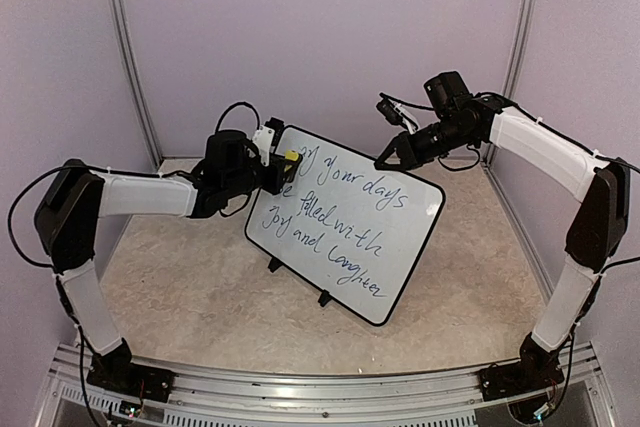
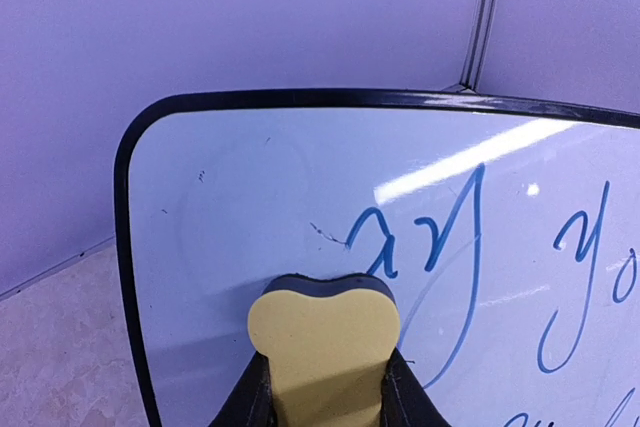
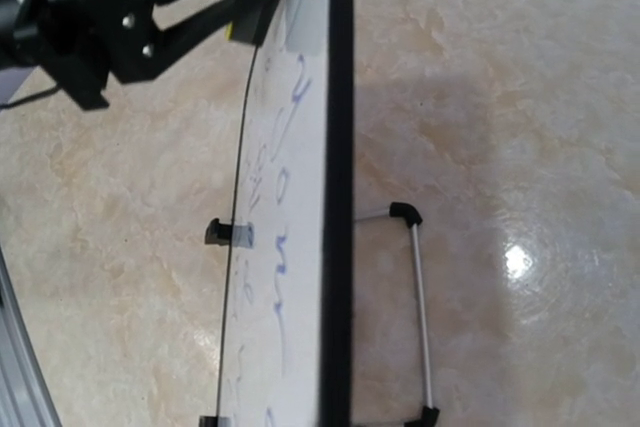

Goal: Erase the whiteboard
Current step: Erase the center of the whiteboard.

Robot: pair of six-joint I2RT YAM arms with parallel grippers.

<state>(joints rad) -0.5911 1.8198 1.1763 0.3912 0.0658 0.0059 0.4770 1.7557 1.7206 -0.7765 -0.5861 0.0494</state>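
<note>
1. Whiteboard (image 1: 345, 232): stands at the middle of the table (image 1: 190, 287) on small black feet (image 1: 323, 299). It leans back, and its long side runs diagonally from far left to near right between the two arms.
2. Writing (image 2: 440, 237): blue cursive lines cover most of the face. The far-left corner is bare apart from faint smudges.
3. Left gripper (image 1: 284, 171): the jaws are clamped on a yellow eraser (image 2: 325, 347), with one dark finger (image 2: 250, 402) on each side of it. The eraser's dark edge meets the board just inside the far-left corner, beside the first blue strokes.
4. Right gripper (image 1: 384, 160): the tip is at the board's top edge; whether it touches or grips the edge cannot be told.
5. Wire stand (image 3: 415, 317): a thin metal loop with black corners lies on the table behind the board. It shows in the right wrist view, which looks down along the black frame (image 3: 338, 197).
</note>
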